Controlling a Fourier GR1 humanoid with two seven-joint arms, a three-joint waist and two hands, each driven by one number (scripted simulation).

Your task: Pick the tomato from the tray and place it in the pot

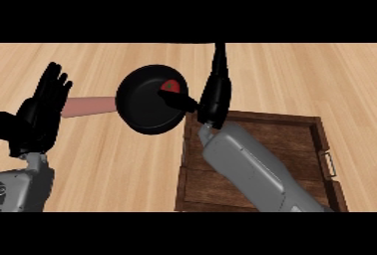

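Right hand (210,97) out over the near rim of the black pot (151,99), thumb reaching in toward the tomato (170,86). Tomato just past the thumb tip, inside the pot's dark interior, only a small red patch visible. Cannot tell whether thumb and fingers pinch it or merely hover beside it; fingers extended long and fairly straight away from the forearm, so hand probably mostly open, tomato likely already let go or about to be.

Wooden tray (309,134) beneath and behind the right forearm, no tomato seen on its bare boards. Pot's pale handle (88,106) pointing away from the right hand, toward the left hand (40,117). Left hand resting open, fingers up, at the view's left edge, right at the end of the pot's handle.

Risks from here, as judgement only:
- Thumb catching the tomato on withdrawal and dragging it back over the rim onto the surface.
- Wrist or fingers clipping the pot rim while pulling back, nudging or tipping the pot.
- If still pinched, release too near the rim, letting the tomato roll out rather than settle inside.
- Forearm sweeping low and knocking the tray edge.
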